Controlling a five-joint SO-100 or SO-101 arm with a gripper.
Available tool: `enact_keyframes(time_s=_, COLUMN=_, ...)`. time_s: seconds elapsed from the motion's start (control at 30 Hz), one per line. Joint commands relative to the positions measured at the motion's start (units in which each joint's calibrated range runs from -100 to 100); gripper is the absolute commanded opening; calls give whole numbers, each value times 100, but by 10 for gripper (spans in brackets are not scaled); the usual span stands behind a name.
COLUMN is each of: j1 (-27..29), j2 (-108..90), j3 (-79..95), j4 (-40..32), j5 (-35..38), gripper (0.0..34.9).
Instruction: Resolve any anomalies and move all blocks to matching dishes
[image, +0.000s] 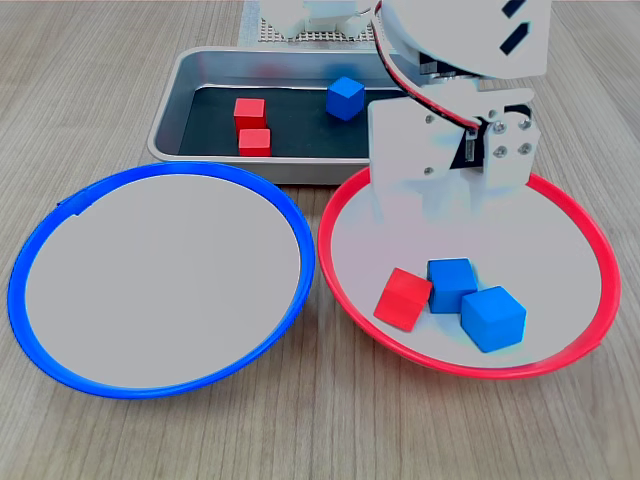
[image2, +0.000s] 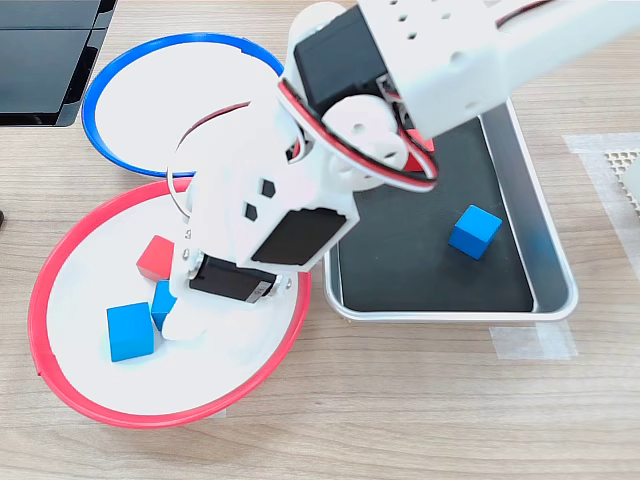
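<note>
Blocks are split between two spots right now. The red-rimmed dish holds one red block plus two blue ones, the nearer blue block and a second blue block sitting touching it. Those two blues look like the anomaly to me, since they're in the wrong colour dish. The blue-rimmed dish has nothing in it yet.

The grey metal tray behind the dishes carries two red blocks, one just in front of the other, and a lone blue block off to the first exterior view's right. So half the set hasn't been sorted at all.

The gripper hangs low over the red-rimmed dish, right beside the second blue block in the second exterior view, so my guess is it's going for that one first. Can't tell how the jaws stand though; the arm's own body hides the tips in both exterior views.

Everything sits on a pale wood-grain tabletop. The second exterior view shows a dark panel at the top left, a strip of tape by the tray's corner and a bit of perforated mat on the right edge.
</note>
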Motion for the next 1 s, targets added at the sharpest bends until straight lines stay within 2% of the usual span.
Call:
enact_keyframes(time_s=0.0, j1=-73, j2=-285, j3=98, j4=-74, j5=-29, gripper=3)
enact_keyframes(time_s=0.17, j1=-92, j2=-566, j3=243, j4=-8, j5=-308, gripper=2)
enact_keyframes(time_s=0.33, j1=-17, j2=-1581, j3=289, j4=759, j5=-1358, gripper=1)
enact_keyframes(time_s=0.4, j1=49, j2=-1752, j3=243, j4=990, j5=-1480, gripper=1)
enact_keyframes(time_s=0.47, j1=200, j2=-2025, j3=170, j4=1304, j5=-1675, gripper=1)
enact_keyframes(time_s=0.57, j1=774, j2=-2374, j3=25, j4=1709, j5=-1871, gripper=1)
enact_keyframes(time_s=0.63, j1=1329, j2=-2417, j3=25, j4=1568, j5=-1954, gripper=1)
enact_keyframes(time_s=0.77, j1=2026, j2=-2127, j3=43, j4=1230, j5=-1841, gripper=1)
enact_keyframes(time_s=0.97, j1=2506, j2=-1453, j3=70, j4=636, j5=-1573, gripper=1)
